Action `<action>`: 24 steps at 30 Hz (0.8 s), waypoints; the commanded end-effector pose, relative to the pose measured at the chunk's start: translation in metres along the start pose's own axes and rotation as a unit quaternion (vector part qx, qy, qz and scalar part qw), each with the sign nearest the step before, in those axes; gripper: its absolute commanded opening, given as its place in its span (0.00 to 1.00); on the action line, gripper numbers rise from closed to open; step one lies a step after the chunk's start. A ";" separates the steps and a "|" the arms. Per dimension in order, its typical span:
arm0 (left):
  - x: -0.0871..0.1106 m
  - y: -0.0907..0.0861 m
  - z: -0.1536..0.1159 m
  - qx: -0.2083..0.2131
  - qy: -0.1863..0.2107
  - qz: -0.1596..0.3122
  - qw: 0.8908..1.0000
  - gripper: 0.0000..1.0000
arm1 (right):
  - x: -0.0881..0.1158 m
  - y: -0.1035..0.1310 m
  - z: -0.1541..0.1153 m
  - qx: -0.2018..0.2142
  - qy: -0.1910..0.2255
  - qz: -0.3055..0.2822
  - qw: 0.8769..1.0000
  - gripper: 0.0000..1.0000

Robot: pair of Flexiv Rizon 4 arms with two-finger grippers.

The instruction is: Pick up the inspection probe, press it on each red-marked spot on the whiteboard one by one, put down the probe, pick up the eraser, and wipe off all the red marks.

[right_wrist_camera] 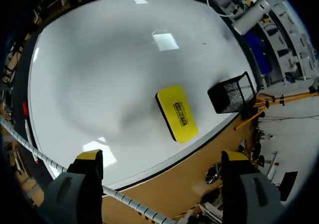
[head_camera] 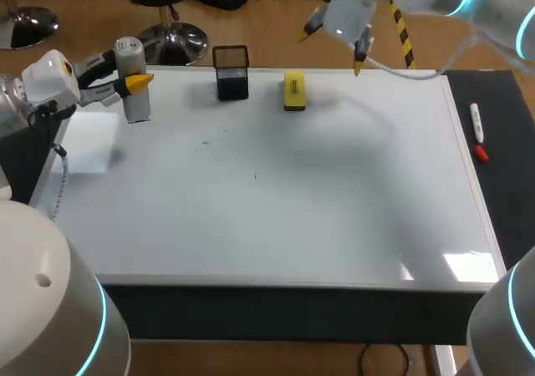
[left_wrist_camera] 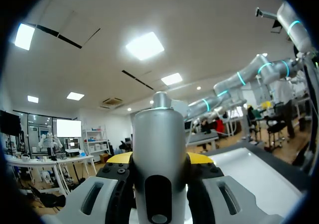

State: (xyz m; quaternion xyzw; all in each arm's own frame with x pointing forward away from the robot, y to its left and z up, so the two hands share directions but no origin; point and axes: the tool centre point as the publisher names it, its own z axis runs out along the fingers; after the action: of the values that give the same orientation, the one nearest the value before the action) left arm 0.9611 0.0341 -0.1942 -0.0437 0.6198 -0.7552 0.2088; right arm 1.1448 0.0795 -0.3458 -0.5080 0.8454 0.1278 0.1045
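A grey cylindrical inspection probe [head_camera: 132,83] is held upright above the far left corner of the whiteboard [head_camera: 276,200]. My left gripper [head_camera: 138,82] is shut on it from the side. In the left wrist view the probe [left_wrist_camera: 159,154] fills the gap between the yellow tips of the left gripper [left_wrist_camera: 159,159]. The yellow eraser [head_camera: 294,90] lies flat near the board's far edge. My right gripper [head_camera: 335,44] hangs open above that edge, just right of the eraser. Under the right gripper [right_wrist_camera: 162,157] the eraser [right_wrist_camera: 177,113] lies a little ahead. No red marks show on the board.
A black mesh pen holder [head_camera: 231,73] stands left of the eraser, also seen beside it from the right wrist [right_wrist_camera: 232,92]. A white marker [head_camera: 476,123] and its red cap [head_camera: 481,152] lie on the dark mat right of the board.
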 end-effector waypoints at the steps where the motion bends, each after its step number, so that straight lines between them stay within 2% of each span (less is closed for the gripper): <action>1: 0.001 -0.001 0.000 0.000 -0.002 0.001 1.000 0.00 | 0.010 0.005 -0.042 0.004 -0.008 0.027 1.000 1.00; 4: 0.001 -0.001 0.000 0.000 -0.002 0.001 1.000 0.00 | 0.010 0.002 -0.054 0.002 0.000 0.065 0.998 1.00; 9: 0.001 -0.001 0.000 0.000 -0.002 0.001 1.000 0.00 | 0.011 0.000 -0.074 -0.013 -0.018 0.108 0.994 1.00; 15: 0.001 -0.001 0.000 0.000 -0.002 0.001 1.000 0.00 | 0.013 -0.005 -0.092 -0.036 -0.001 0.194 0.980 1.00; 24: 0.001 -0.001 0.000 0.000 -0.002 0.001 1.000 0.00 | 0.022 -0.008 -0.114 -0.076 -0.033 0.232 0.969 1.00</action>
State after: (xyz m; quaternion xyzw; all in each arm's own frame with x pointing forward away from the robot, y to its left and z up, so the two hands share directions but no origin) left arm 0.9611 0.0341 -0.1942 -0.0437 0.6198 -0.7552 0.2088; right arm 1.1348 0.0283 -0.2503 -0.3012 0.9259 0.2192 0.0635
